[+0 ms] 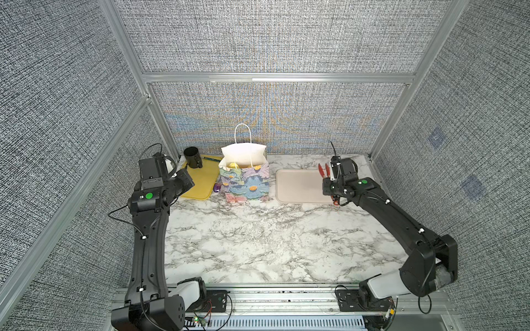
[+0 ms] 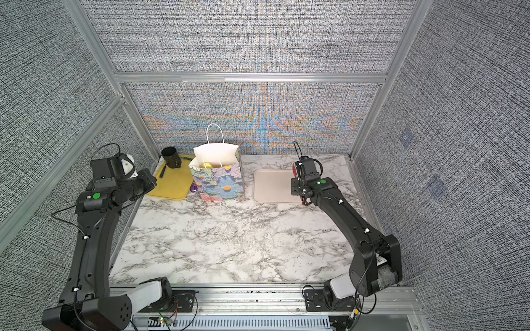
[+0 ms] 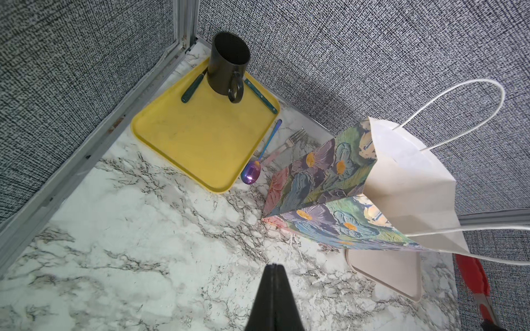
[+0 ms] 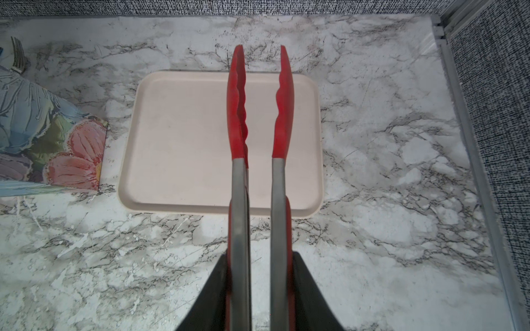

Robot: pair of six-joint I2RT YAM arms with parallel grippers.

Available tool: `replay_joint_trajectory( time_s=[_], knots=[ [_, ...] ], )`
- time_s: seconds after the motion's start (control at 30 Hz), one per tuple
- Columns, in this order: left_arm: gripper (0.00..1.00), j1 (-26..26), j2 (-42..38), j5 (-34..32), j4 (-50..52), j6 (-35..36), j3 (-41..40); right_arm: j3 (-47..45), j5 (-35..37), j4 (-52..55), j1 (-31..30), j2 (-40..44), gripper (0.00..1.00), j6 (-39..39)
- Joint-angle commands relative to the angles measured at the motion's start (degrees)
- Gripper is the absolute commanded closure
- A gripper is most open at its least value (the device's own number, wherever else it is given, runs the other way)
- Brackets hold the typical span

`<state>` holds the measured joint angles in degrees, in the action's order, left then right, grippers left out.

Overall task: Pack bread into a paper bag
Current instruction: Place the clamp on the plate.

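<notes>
Now the paper bag [image 1: 245, 183] stands upright and open at about twelve o'clock on the worktop [image 1: 258, 243]; yellow bread [image 1: 234, 165] shows inside it; the left end effector [image 3: 274, 268] is closed on nothing at about ten o'clock, near the yellow tray [image 1: 200, 186]; the right end effector [image 4: 260, 255] grips red tongs [image 4: 236, 114], their tips apart, above the pink tray [image 1: 298, 186] at two o'clock; a black mug [image 1: 192, 161] stands on the yellow tray.
</notes>
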<state>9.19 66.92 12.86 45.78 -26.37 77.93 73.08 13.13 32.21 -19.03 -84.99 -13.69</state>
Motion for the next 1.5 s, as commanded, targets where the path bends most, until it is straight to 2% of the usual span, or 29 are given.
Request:
replay_joint_trajectory(
  time_s=[0.0, 0.27, 0.47, 0.83, 1.47],
  knots=[
    [0.96, 0.04, -0.47, -2.21, 0.16, 0.07, 0.09, 1.01, 2.50, -0.37, 0.41, -1.68, 0.66, 1.45],
    [0.96, 0.11, -0.74, -4.91, 0.85, 1.82, 1.28, -0.40, -1.40, -2.87, 0.77, -6.94, 0.66, 0.31],
    [0.96, 0.04, 0.49, -9.96, -1.08, 4.38, -2.53, 1.98, -3.43, -3.39, 0.86, -12.75, 0.66, 0.16],
    [0.95, 0.05, 0.06, -9.52, -3.18, 6.18, -3.87, 8.59, -6.71, -2.30, 3.70, -22.86, 0.66, 0.15],
    [0.95, 0.04, -0.37, -8.13, -3.14, 5.65, -2.96, 13.04, -8.42, 2.95, 5.29, -31.16, 0.58, 0.91]
  ],
)
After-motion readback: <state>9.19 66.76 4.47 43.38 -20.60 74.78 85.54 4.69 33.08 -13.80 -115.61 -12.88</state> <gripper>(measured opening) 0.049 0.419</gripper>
